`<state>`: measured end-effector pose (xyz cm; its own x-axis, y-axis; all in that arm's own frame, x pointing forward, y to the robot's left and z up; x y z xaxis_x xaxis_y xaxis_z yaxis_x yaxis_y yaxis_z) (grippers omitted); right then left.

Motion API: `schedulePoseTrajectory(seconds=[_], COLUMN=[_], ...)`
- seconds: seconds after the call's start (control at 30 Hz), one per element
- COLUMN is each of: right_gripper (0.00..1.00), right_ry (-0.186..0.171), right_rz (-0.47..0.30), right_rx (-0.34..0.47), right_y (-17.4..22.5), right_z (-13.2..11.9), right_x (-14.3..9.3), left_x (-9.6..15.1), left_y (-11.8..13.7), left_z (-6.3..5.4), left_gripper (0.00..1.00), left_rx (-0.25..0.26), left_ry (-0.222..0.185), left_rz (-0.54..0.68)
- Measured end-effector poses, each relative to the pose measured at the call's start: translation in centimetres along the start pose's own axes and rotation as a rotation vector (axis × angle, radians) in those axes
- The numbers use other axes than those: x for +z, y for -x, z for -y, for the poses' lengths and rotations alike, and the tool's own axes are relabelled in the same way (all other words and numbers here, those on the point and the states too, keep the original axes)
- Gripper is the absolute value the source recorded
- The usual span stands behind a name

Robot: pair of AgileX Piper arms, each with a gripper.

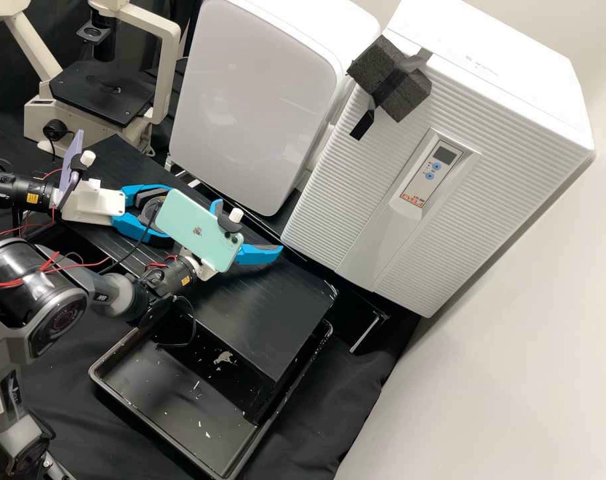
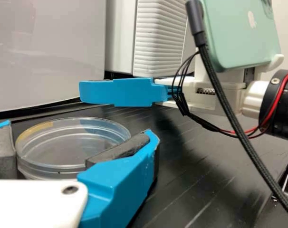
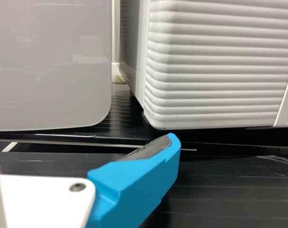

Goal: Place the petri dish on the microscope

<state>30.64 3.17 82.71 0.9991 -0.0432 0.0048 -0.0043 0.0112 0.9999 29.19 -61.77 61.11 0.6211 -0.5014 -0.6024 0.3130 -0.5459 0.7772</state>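
A: Log the specimen position.
B: Clear petri dish (image 2: 63, 154) is well apart from the microscope (image 1: 164, 50). Left gripper (image 1: 149, 210) is closed around it, padded fingers against opposite sides. Dish contact with the black bench (image 1: 269, 320): cannot tell.
A: Right gripper (image 1: 248, 227)?
B: Farther from the microscope than the dish; fingers spread wide, nothing between them.
A: Other items?
B: Black tray (image 1: 163, 400), farther from the microscope than either gripper. White rib-fronted cabinet (image 1: 346, 180), also well apart from the microscope.
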Motion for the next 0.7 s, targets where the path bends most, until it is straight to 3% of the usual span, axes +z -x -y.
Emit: schedulePoseTrajectory(seconds=[0.7], right_gripper=[1.00], right_ry=[0.000], right_rz=[0.000], right_rx=[0.000], right_y=[0.00], right_z=[0.00], right_x=[0.00], left_x=[-0.30], left_y=[0.31], left_z=[-0.01], left_gripper=[0.00], left_rx=[0.027], left_ry=[0.013], left_rz=[0.004])
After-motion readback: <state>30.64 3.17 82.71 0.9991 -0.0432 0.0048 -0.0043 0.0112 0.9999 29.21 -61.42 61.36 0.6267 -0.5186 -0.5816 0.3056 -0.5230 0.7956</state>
